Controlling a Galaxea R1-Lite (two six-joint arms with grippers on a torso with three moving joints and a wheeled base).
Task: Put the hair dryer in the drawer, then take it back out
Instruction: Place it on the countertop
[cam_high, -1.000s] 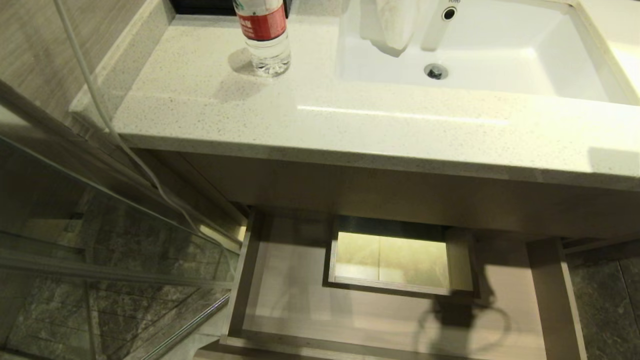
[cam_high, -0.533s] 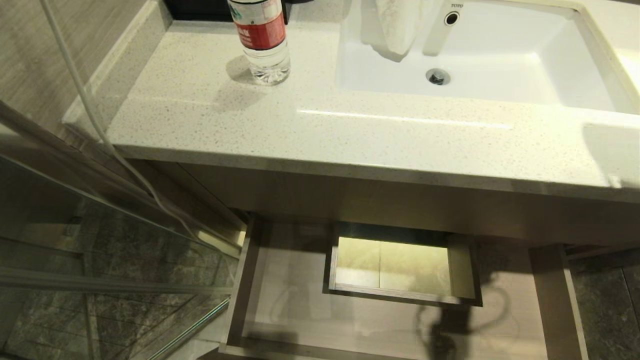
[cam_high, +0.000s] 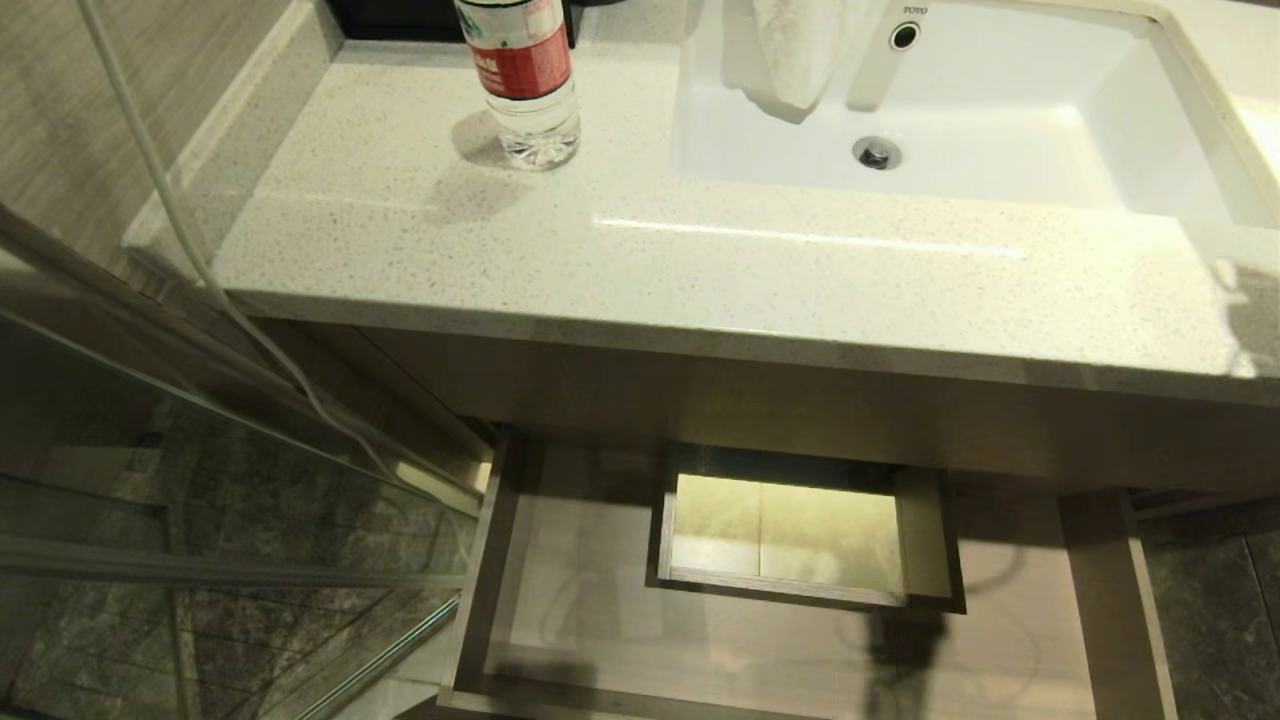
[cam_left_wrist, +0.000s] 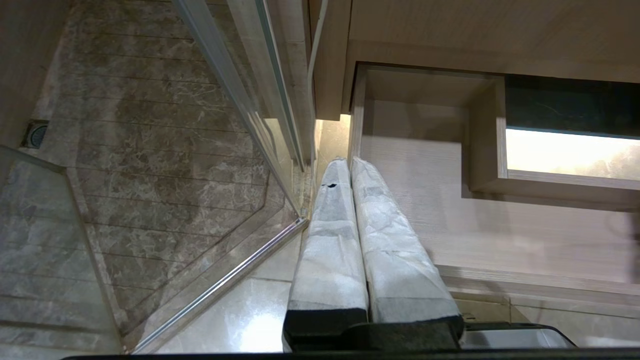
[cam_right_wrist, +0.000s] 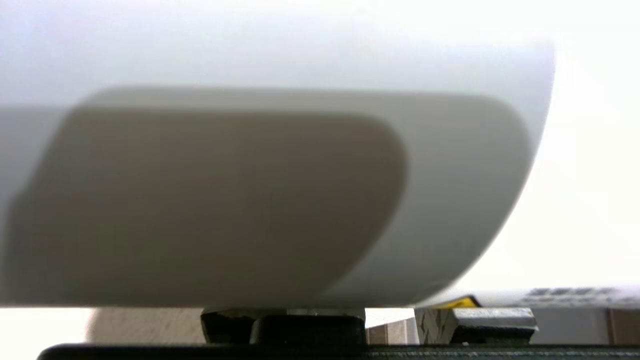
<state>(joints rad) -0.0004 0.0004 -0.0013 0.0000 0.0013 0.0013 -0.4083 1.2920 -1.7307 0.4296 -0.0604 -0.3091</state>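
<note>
— Looking down from the head camera, what lies below the counter (cam_high: 640, 270)?

— The drawer (cam_high: 600, 610) stands pulled out beneath the speckled top, its boxed cut-out (cam_high: 790, 535) mid-rear showing lit floor through it. A dark shadow falls on the drawer's floor near the cut-out's front corner.

— And the hair dryer (cam_right_wrist: 300, 75)?

— It shows only in the right wrist view, a white rounded body filling almost the whole picture, hard against the camera. The right gripper grasps it; its finger tips show at the bottom.

— The left gripper (cam_left_wrist: 345, 165)?

— Its two wrapped fingers (cam_left_wrist: 330, 235) are pressed together, clenched on nothing, above the drawer's left edge beside the glass panel (cam_left_wrist: 240, 100). A clear bottle (cam_high: 520, 70) stands on the counter near the sink (cam_high: 1000, 170).
</note>
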